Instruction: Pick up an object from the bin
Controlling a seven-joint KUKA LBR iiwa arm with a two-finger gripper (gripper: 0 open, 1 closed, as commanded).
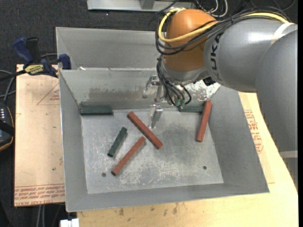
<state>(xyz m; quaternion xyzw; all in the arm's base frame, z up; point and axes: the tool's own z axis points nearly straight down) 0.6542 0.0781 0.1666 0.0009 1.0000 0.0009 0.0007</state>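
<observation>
Red-brown bar [144, 129] beneath gripper [153, 125], mid-bin.
Cannot tell whether clenched or released; could nudge the touching second bar [129, 155], spoiling any grasp.

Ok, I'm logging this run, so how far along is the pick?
Done: nothing looks picked yet. The middle red-brown bar, the lower red-brown bar, the right red-brown bar and the short dark green bar all lie in the bin.
In hand: the gripper hangs low over the middle red-brown bar's upper half.
Left: grip a bar and lift it out.
</observation>
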